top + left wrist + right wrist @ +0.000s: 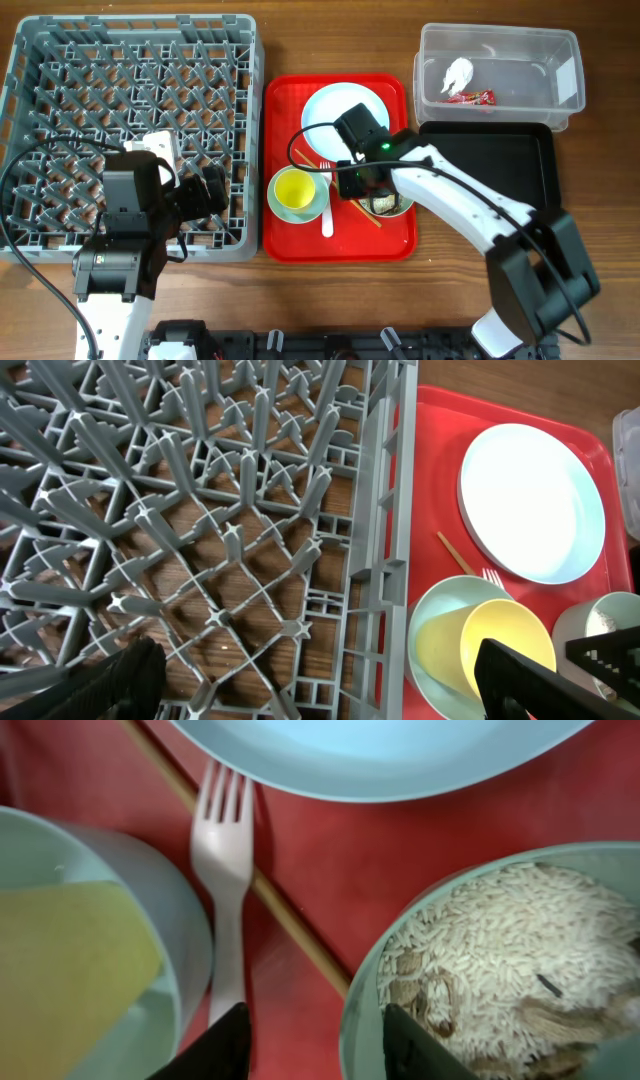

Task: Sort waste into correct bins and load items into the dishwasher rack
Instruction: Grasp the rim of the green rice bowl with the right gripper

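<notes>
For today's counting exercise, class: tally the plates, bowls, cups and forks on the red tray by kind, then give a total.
Plates: 1 (pale blue plate)
Bowls: 2 (light blue bowl, mint-green bowl)
Cups: 1 (yellow cup)
Forks: 1 (white fork)
Total: 5
</notes>
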